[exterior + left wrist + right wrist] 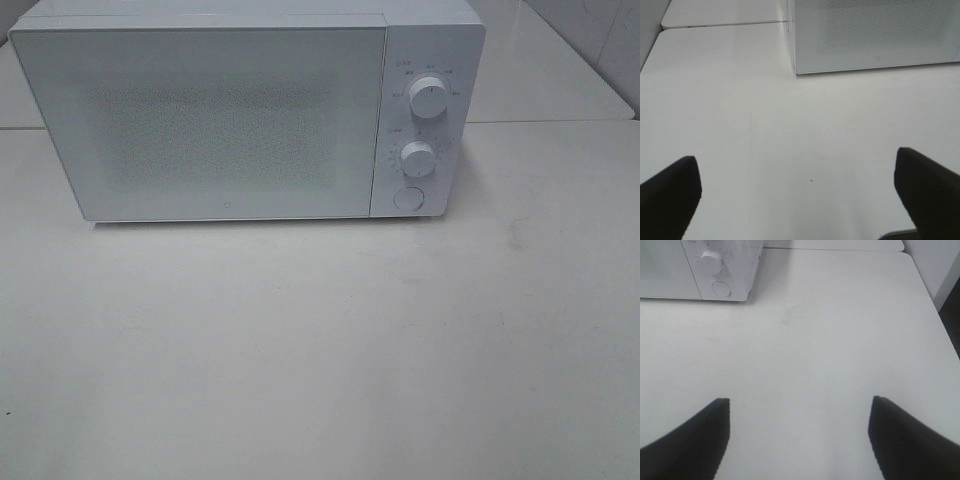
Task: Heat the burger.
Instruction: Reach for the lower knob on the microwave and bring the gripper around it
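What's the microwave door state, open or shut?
Shut. In the high view the door sits flush with the knob panel, with no gap along its edge. Whether anything is inside, cannot tell.

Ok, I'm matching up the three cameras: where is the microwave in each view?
Exterior high: the microwave fills the upper half, door shut, knobs on the right.
Left wrist: beyond the left gripper, only its door corner away from the knobs.
Right wrist: beyond the right gripper, its knob end.
Shared: the speckled door.
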Robot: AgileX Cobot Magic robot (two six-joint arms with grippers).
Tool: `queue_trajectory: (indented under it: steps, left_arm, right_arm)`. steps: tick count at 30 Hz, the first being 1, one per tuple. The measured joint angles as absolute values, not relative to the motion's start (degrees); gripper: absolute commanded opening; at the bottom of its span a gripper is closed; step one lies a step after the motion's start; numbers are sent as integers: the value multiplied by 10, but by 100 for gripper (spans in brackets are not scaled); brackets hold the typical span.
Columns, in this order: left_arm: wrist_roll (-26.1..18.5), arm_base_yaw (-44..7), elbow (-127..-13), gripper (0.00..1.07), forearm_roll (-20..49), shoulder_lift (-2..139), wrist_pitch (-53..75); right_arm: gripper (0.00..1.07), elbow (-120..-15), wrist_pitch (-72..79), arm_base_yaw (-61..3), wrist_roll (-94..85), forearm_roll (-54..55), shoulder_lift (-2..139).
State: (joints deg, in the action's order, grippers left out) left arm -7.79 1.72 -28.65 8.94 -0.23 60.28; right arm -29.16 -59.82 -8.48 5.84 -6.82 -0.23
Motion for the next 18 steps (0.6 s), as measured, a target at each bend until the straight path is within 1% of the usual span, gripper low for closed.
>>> queue_trajectory:
  steps: [18]
  left_arm:
    - [-78,17,-286,100,89,-2,603]
  right_arm:
    - [74,-295,-592,-85,59,-68,-1]
